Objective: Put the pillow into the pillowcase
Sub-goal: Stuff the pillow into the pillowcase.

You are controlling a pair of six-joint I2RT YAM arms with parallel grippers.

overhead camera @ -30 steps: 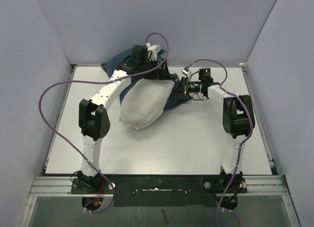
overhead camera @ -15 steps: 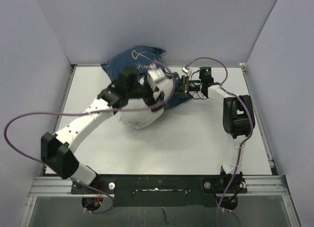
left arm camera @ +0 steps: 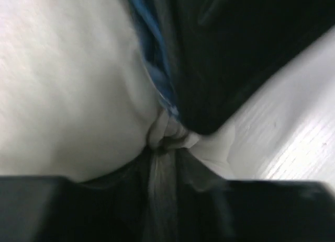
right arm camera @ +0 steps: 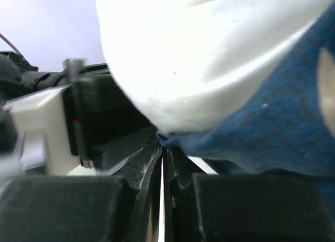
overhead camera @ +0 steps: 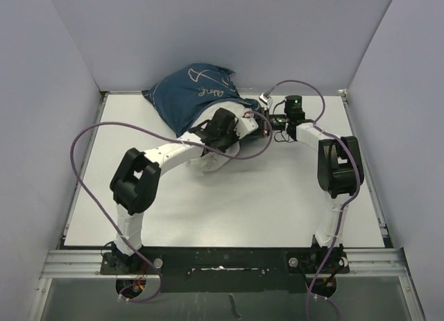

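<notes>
Pillowcase point(overhead camera: 195, 91): found at the far middle of the table point(overhead camera: 277, 196), bulged with filling, its mouth turned toward the arms
Pillow point(overhead camera: 208, 161): lodged mostly inside the pillowcase; one white end was left outside the mouth, lying on the table
Right pincer point(right arm camera: 162, 148): closed tight, with the blue hem of the pillowcase nipped at its tips and the pillow bulging just above
Reason, right: the right edge of the mouth was judged to be anchored there, so that the pillowcase would not be dragged along with the pillow
Left pincer point(left arm camera: 167, 148): narrow, with a gathered pucker of white pillow fabric drawn between the fingers; this was taken as a grip on the pillow
Reason, left: the exposed end was judged to be seized so that it could be driven into the mouth
Left arm pose: elbow raised at the near left, forearm run diagonally to the far right, wrist laid over the exposed pillow end
Right arm pose: elbow raised at the right, forearm reached leftward, wrist low beside the mouth; the two pincers were set just beside each other
Progress: late stage was judged; the last end was not yet tucked in
Risk: only a thin fold was pinched, so slippage was considered possible
</notes>
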